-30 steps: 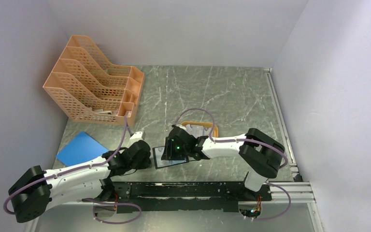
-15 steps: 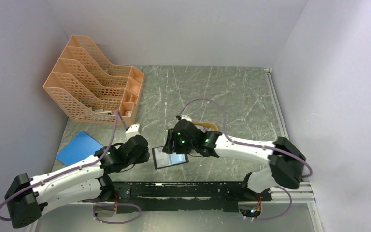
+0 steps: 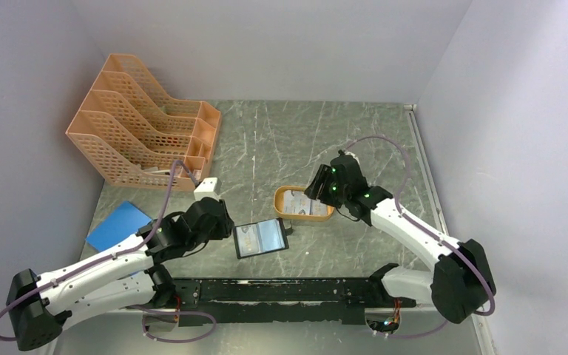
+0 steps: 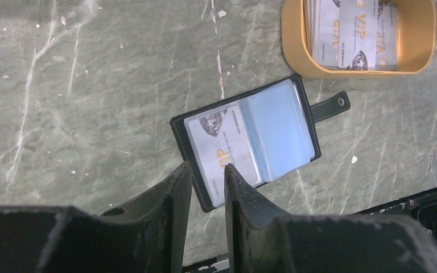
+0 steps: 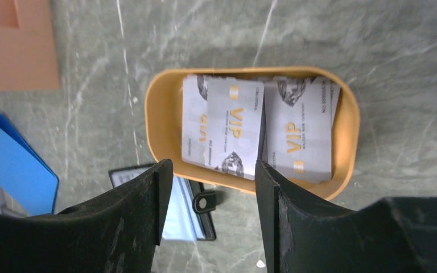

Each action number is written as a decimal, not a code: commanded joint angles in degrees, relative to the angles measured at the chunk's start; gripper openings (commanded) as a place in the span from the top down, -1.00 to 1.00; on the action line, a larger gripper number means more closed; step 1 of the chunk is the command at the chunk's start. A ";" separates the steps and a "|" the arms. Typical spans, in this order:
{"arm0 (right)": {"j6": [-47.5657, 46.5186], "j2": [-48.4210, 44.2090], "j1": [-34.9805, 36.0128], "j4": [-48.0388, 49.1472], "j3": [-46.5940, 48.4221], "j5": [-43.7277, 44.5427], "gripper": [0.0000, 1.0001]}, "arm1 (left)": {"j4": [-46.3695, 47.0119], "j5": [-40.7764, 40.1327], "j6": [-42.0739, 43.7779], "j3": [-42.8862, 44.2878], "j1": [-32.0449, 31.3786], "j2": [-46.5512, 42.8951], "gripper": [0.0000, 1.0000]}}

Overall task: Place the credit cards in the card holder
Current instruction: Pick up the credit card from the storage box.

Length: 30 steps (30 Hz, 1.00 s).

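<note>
The black card holder [image 3: 260,238] lies open on the table, its snap tab [image 4: 331,105] pointing right. One credit card [image 4: 222,145] marked VIP sits in its left clear pocket; the right pocket [image 4: 279,133] looks empty. Several more credit cards [image 5: 233,133] lie overlapping in the orange tray [image 5: 159,114]. My left gripper [image 4: 207,170] hovers at the holder's near left corner, narrowly open, holding nothing. My right gripper [image 5: 210,170] hangs open and empty over the tray's near rim.
An orange file rack [image 3: 144,140] stands at the back left. A flat blue sheet [image 3: 118,225] lies left of my left arm. The black mounting rail [image 3: 281,292] runs along the near edge, and walls close in both sides.
My right arm has swung away from the card holder, back and right, to above the tray, with its jaws wider. My left gripper has opened a little beside the holder.
</note>
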 commanded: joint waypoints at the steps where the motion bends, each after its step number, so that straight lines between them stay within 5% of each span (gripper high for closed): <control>1: -1.27 3.38 -0.62 4.24 -1.54 -5.27 -0.18 | 3.15 1.24 1.73 0.53 -0.01 2.11 0.35; 20: 2.57 16.23 -4.50 15.76 -6.41 -10.78 -0.10 | 3.45 2.58 0.26 -0.87 -0.03 3.82 0.35; 30: 2.22 18.54 -5.57 16.60 -7.77 -12.22 0.28 | 3.45 2.88 -0.76 -1.37 -0.09 4.30 0.37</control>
